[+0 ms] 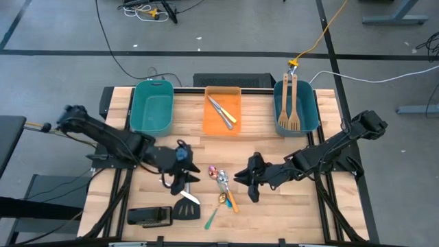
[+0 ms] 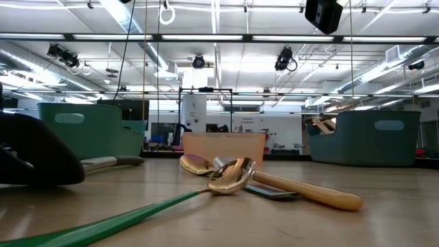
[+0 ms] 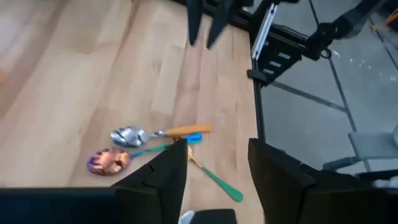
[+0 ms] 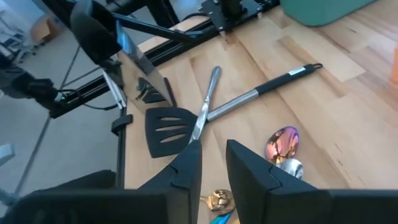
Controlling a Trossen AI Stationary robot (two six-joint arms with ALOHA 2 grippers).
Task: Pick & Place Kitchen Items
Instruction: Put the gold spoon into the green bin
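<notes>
black spatula [image 4: 166, 127] in right wrist view, handle visible in low view

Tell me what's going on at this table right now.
A two-armed robot is sorting kitchen utensils into bins. Two wooden spatulas stand in the right teal bin, and some cutlery lies in the orange bin. A cluster of spoons, a black spatula and a knife lie loose on the table. The left gripper hovers with fingers open over the spatula and knife; the right gripper hovers beside the spoons, holding nothing.
</notes>
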